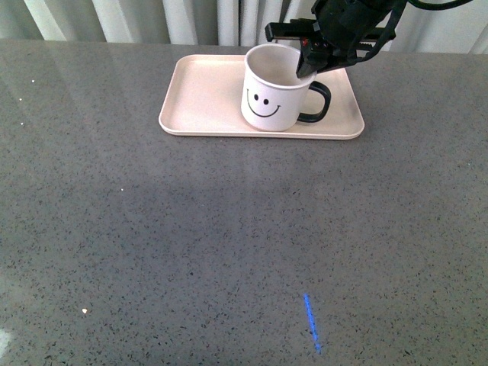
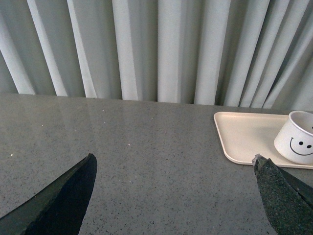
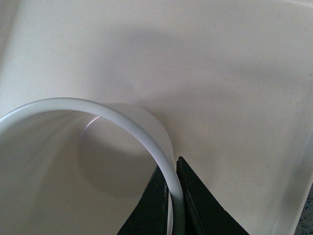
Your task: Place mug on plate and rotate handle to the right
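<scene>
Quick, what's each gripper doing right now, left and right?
Left gripper: open, holding nothing.
Right gripper: shut on the rim of the cream-white cylindrical smiley-face mug.

Grey speckled table [image 1: 152, 229] runs back to pale pleated curtains [image 2: 146, 49].

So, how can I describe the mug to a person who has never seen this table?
On the grey speckled table, look at the far side for the pale pink rectangular plate. The mug stands on its right half: cream-white, with a black smiley face, its black handle pointing right, and the right gripper pinching its rim.
</scene>
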Motion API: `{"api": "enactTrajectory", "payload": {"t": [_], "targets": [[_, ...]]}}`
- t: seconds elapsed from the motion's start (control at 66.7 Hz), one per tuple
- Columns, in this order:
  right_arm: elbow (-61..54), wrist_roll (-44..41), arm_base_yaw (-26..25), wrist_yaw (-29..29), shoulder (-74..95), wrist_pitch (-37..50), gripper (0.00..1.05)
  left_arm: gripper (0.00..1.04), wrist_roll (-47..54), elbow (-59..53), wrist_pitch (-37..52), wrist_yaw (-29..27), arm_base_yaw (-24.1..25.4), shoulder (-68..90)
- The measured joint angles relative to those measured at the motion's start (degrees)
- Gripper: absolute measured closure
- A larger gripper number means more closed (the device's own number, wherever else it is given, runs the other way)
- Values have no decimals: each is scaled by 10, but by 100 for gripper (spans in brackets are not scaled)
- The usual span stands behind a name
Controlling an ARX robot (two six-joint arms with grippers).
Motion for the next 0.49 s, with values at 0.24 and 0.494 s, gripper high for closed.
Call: {"api": "enactTrajectory", "payload": {"t": [0.24,0.494], "targets": [[98,-89,-23,-37,0,-64,103,9,0,0,0,0,0,0],[161,-170,-39,-47,23,-107,103,9,0,0,0,0,0,0]]}}
